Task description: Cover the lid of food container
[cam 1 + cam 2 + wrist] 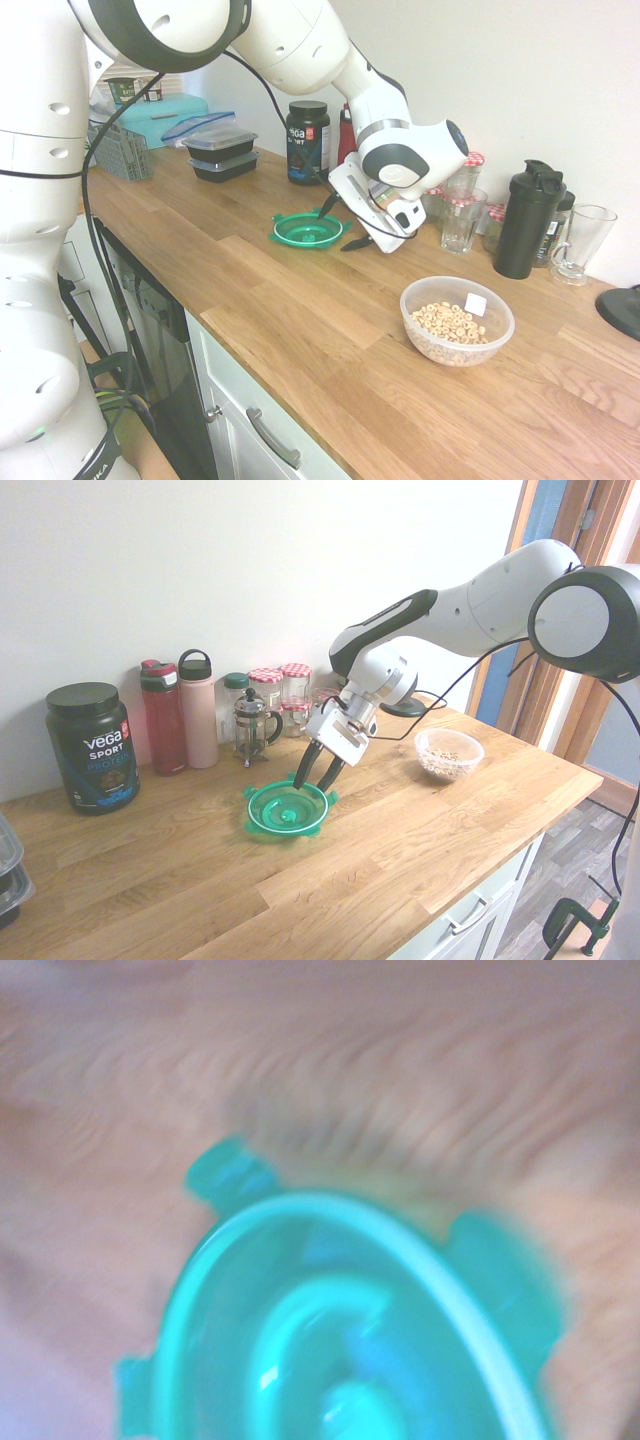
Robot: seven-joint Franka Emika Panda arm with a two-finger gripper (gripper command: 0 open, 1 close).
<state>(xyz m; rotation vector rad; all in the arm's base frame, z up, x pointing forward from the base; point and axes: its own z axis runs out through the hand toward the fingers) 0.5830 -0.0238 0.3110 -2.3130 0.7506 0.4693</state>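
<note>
- Going by the first exterior view, the white cabinet front with its curved handle is nearest, below the wooden counter.
- On the counter, the round clear bowl stands upright and uncovered, with cereal rings inside and a small white sticker on its wall.
- Farther back, well apart from the bowl, the round green lid lies flat on the wood, snap tabs around its rim.
- The gripper tilts down at the lid's edge, its two dark fingers spread wide with nothing between them; whether either touches the lid I cannot tell.
- Toward the wall stand a black shaker bottle, a glass mug and jars with checkered lids.
- Along the wall, a black protein tub stands beside a red bottle.
- Farthest are stacked black containers, a gray crate and a teal box.
</note>
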